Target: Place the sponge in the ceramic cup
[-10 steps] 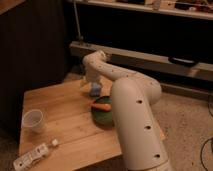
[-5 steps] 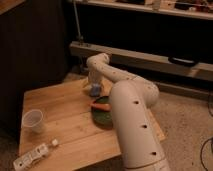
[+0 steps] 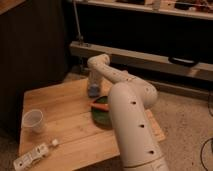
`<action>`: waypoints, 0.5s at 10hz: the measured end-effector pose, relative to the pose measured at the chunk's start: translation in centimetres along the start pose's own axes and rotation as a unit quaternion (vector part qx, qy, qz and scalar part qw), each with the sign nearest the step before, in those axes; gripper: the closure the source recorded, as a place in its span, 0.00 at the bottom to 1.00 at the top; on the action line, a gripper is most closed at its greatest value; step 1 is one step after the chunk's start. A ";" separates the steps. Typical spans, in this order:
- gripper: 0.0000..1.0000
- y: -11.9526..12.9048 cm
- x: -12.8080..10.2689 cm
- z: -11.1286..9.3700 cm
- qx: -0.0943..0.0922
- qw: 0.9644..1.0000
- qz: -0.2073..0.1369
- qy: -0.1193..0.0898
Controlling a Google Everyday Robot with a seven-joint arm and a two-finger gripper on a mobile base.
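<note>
Arm reaching over the low wooden table point(image 3: 65, 107), gripper point(image 3: 93, 86) hanging at the far edge.

The gripper is pointing down right on top of the small blue-grey rectangular sponge point(image 3: 93, 92); whether it is gripping the sponge, cannot tell. The plain white ceramic cup point(image 3: 33, 120) is standing upright near the table's left edge, well apart from the sponge. The round dark green plate point(image 3: 102, 117) is lying just in front of the sponge, carrying an orange carrot-like piece point(image 3: 100, 106).

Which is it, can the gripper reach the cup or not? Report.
Probably yes: the gripper sits at the sponge, and only open tabletop lies between it and the cup.
</note>
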 end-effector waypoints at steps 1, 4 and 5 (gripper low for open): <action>0.69 -0.1 -0.2 0.2 0.000 1.000 0.002 -0.005; 0.96 0.0 -0.5 0.3 -0.003 1.000 0.005 -0.013; 1.00 0.0 -0.6 0.3 -0.003 1.000 0.005 -0.013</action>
